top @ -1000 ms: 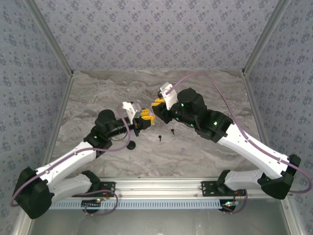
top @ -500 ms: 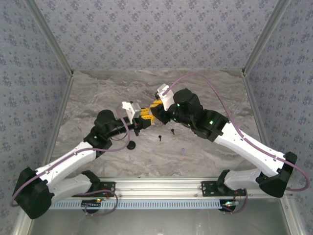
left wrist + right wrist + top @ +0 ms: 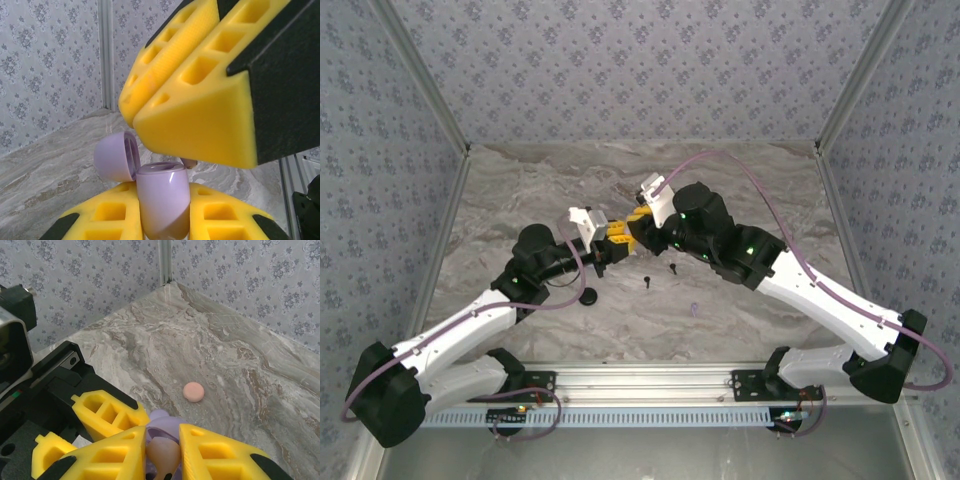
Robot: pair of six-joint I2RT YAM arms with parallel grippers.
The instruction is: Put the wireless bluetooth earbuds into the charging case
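**Ana:** What does the overhead camera give you?

**Me:** I see my left hand (image 3: pixel 607 247) and my right hand (image 3: pixel 636 225) meeting tip to tip above the middle of the counter (image 3: pixel 540 190). Just on the near side of them, a black earbud (image 3: pixel 646 281) and a second black earbud (image 3: pixel 673 267) lie on the stone, close together but not touching. A black disc (image 3: pixel 587 296) sits to their left, beside the left arm. Nearer the bases there is a tiny lavender speck (image 3: pixel 694 308). It is probably another bud, but it is too small for me to be sure.

**Ana:** And the left wrist?

**Me:** My left hand is clamped on the charging case (image 3: pixel 162 200). The case is lavender and stands upright between my two yellow fingers, with its lid (image 3: pixel 117 156) swung open to the left. The right hand hangs just above it, its yellow fingers (image 3: pixel 195 115) slightly apart over the case's mouth. A small pale tip pokes out beneath them, right above the rim.

**Ana:** Right wrist?

**Me:** My right hand is closed on the pale pink earbud (image 3: pixel 163 452), pinched between its fingers. The charging case (image 3: pixel 165 419) sits directly beyond the bud, and I cannot tell whether the two touch. One of the left hand's fingers (image 3: pixel 107 412) lies just beside the case's left side. Farther out, a pink disc (image 3: pixel 193 391) lies flat on the counter, well apart from everything else.
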